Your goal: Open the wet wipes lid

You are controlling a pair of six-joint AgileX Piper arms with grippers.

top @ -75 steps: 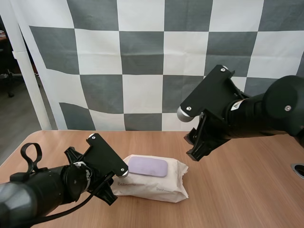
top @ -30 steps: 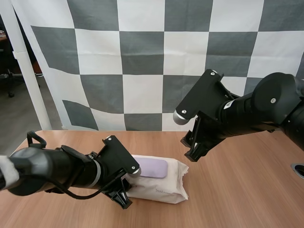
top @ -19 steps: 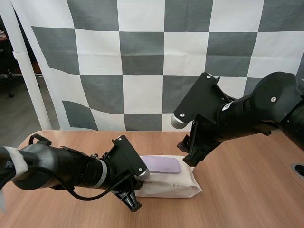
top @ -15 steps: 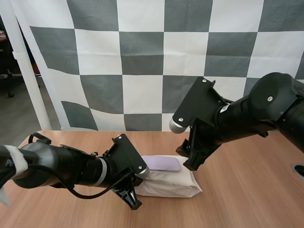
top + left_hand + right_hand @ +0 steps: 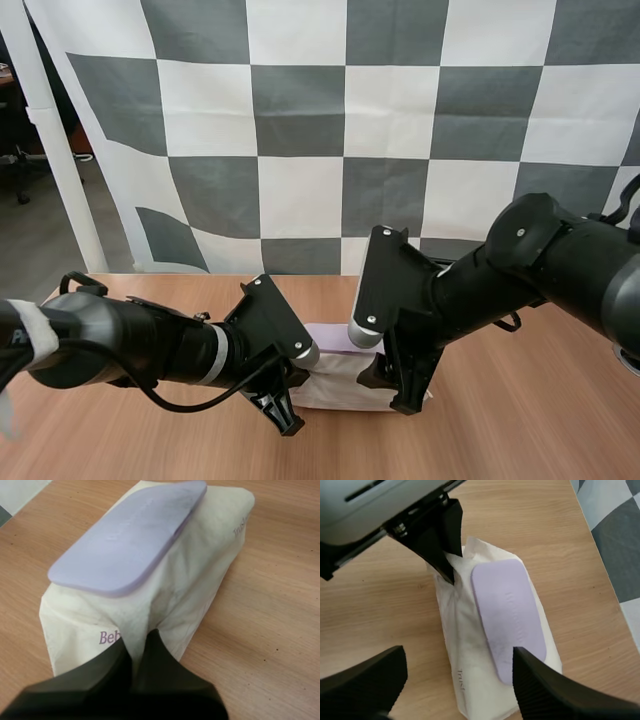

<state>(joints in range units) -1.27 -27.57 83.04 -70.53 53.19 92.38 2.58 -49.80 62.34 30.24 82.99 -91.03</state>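
While my left gripper [image 5: 142,667] pinches the pack of wet wipes [image 5: 200,570] by a fold, clamped tight on the wrapper at the pack's 9 o'clock end in the high view, my right gripper [image 5: 456,655] hangs spread wide over the 3 o'clock end; whether it touches the pack I cannot tell. The pack lies on the table [image 5: 520,420] between both arms, its lilac lid [image 5: 130,535] flat and closed on top. Open wood runs along its 6 and 12 o'clock edges.
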